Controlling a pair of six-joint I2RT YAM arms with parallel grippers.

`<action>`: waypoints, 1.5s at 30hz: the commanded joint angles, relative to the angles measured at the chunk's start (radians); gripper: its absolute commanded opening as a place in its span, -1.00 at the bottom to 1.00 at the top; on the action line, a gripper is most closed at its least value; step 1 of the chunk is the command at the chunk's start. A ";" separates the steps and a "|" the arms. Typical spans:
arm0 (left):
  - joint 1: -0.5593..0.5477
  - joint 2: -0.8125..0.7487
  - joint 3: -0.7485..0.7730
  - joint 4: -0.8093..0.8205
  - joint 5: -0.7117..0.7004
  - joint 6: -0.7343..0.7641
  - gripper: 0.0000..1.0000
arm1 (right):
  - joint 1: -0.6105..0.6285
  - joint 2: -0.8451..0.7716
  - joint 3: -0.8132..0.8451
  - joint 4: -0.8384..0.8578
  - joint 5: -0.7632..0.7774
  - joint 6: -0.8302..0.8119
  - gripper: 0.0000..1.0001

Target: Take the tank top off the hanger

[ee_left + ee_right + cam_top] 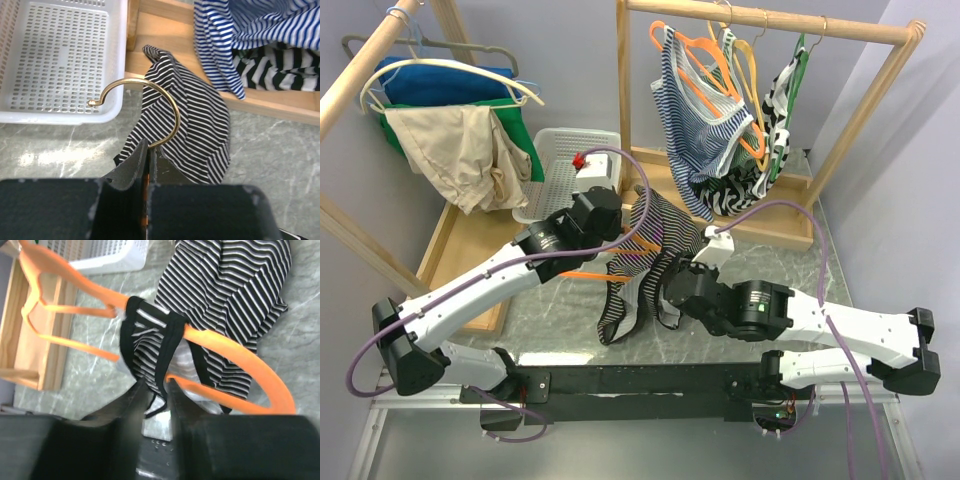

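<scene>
Diagonally, the left arm (480, 280) stretches from near left toward the centre, the left gripper (147, 150) clamped on the hanger (215, 340) just under its brass hook (170, 100). Beyond it sits a white basket (60, 116). The tank top (645, 250) drapes from the hanger mid-table. The right arm (850, 325) reaches leftward, the right gripper (155, 390) closing on the top's black strap (162, 347).

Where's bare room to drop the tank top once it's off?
Bare table lies near-left, between the left arm and the tank top, and right, between the right arm and the rack base. The white basket is empty too. The centre is crowded: hanger, left gripper and right gripper.
</scene>
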 commanded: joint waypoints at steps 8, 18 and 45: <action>-0.019 -0.070 -0.020 0.045 0.027 -0.032 -0.98 | -0.078 -0.098 -0.183 0.326 0.022 -0.132 -0.32; -0.017 -0.067 -0.026 0.059 0.057 -0.038 -0.98 | -0.126 -0.090 -0.222 0.418 -0.073 -0.175 -0.19; -0.022 -0.093 -0.020 0.060 0.077 -0.038 -0.98 | -0.134 0.087 -0.055 0.317 -0.061 -0.150 -0.39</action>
